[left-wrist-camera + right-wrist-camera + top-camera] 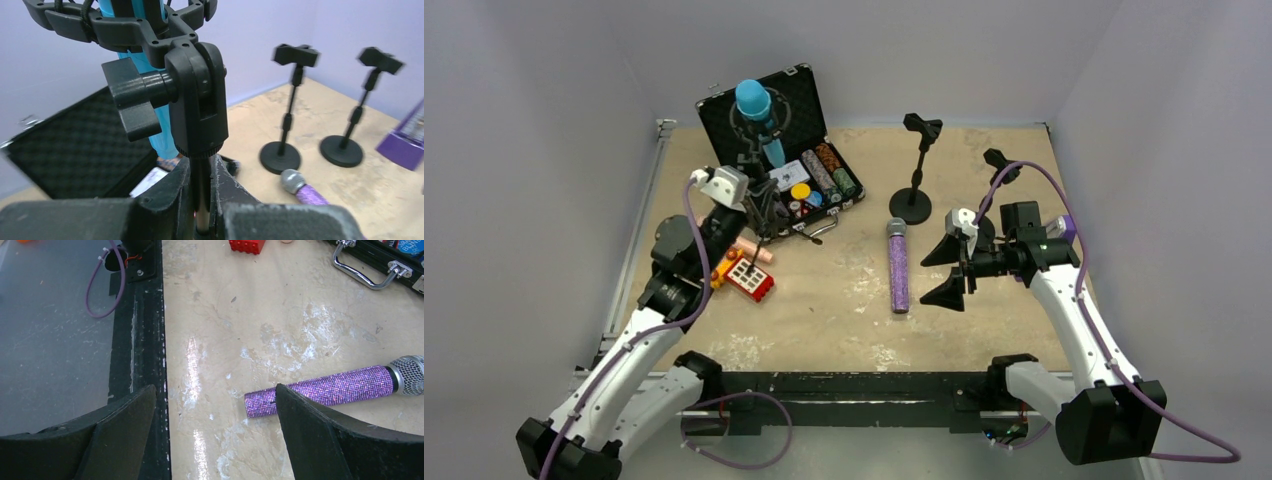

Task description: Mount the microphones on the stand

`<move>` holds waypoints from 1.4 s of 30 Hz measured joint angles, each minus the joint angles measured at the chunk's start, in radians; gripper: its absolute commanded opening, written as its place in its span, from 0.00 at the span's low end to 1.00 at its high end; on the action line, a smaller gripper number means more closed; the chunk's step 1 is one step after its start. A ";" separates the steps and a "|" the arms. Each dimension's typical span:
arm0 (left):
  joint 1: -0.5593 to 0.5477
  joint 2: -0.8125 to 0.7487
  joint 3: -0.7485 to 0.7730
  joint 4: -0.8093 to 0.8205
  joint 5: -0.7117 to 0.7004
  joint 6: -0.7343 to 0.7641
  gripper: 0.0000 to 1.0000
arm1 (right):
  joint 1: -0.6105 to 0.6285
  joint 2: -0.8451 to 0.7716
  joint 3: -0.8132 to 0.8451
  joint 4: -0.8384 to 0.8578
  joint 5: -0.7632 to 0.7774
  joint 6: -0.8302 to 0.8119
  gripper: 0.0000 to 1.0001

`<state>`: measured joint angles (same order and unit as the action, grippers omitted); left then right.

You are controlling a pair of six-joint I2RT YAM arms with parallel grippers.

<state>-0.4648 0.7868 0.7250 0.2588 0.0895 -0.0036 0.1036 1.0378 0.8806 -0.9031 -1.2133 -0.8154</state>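
The bright blue microphone (755,106) sits upright in the clip of a black stand (761,190), in front of the open case. My left gripper (759,213) is shut on this stand's thin pole (200,197); the blue microphone's body (161,131) shows behind it. The glittery purple microphone (898,266) lies flat on the table, silver head to the far side. My right gripper (954,270) is open and empty just to its right, with the handle end (320,392) by the right finger (305,430). The peach-pink microphone (755,250) lies partly hidden under my left arm.
Two empty black stands (1000,162) stand at the back (915,170) and behind my right arm. An open black case (796,150) of chips is at back left. A red block (751,281) lies by my left arm. A purple box (1064,228) is at right.
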 measured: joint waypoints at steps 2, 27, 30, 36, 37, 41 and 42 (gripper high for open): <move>0.067 0.000 0.020 -0.025 0.006 0.000 0.00 | 0.000 -0.001 0.000 -0.001 0.000 -0.001 0.93; 0.750 0.121 -0.086 0.147 0.084 0.018 0.00 | 0.000 -0.006 0.000 -0.022 -0.010 -0.015 0.93; 0.769 0.150 -0.117 0.168 0.058 0.035 0.00 | 0.000 -0.006 0.000 -0.028 -0.014 -0.019 0.93; 0.795 0.166 -0.177 0.201 0.024 0.042 0.00 | 0.000 -0.004 0.000 -0.063 -0.032 -0.047 0.93; 0.796 0.166 -0.184 0.206 0.022 0.043 0.00 | 0.000 -0.004 0.000 -0.069 -0.035 -0.051 0.93; 0.797 0.166 -0.204 0.219 0.012 0.045 0.00 | 0.000 -0.004 0.000 -0.081 -0.036 -0.061 0.93; 0.797 0.166 -0.211 0.225 0.009 0.046 0.00 | 0.000 -0.004 0.000 -0.082 -0.036 -0.063 0.93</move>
<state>0.3321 0.9527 0.5144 0.4835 0.0986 0.0422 0.1036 1.0340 0.8806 -0.9855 -1.2495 -0.8780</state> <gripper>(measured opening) 0.147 0.932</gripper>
